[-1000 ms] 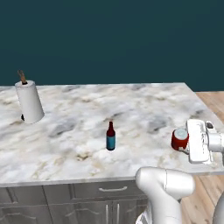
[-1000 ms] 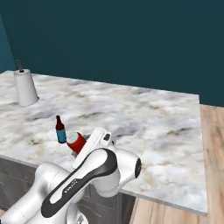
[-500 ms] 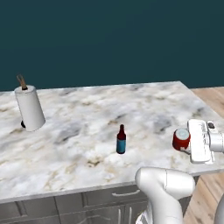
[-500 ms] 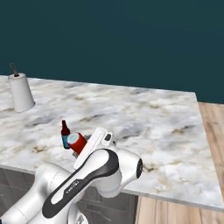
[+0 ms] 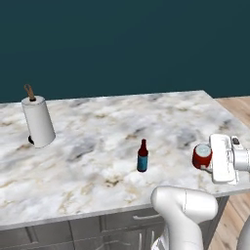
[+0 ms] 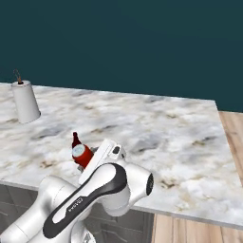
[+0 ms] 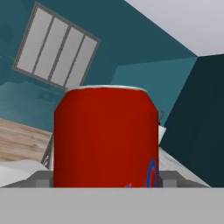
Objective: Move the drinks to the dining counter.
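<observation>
My gripper [image 5: 209, 158] is shut on the small red soda can [image 5: 200, 155], which hangs tipped with its silver top toward the camera, over the front right part of the dining counter [image 5: 97, 146]. In the right base view the can [image 6: 81, 154] sits at the tip of my gripper [image 6: 88, 159]. The hand view has the can [image 7: 106, 138] close up between the grey pads [image 7: 41, 178]. The slim dark bottle [image 5: 142, 156] with a red neck stands upright on the marble, left of the can; its neck [image 6: 75, 139] rises just behind the can.
A white paper-towel roll [image 5: 38, 121] stands at the counter's back left, also the roll [image 6: 25, 100]. Dark grey drawers [image 5: 73, 229] run under the front edge. Wooden floor [image 5: 239, 105] lies past the right end. A dark teal wall is behind.
The whole picture has shifted: the base has driven, so the counter, bottle and roll sit further right in the left base view. The can stays held in the gripper.
</observation>
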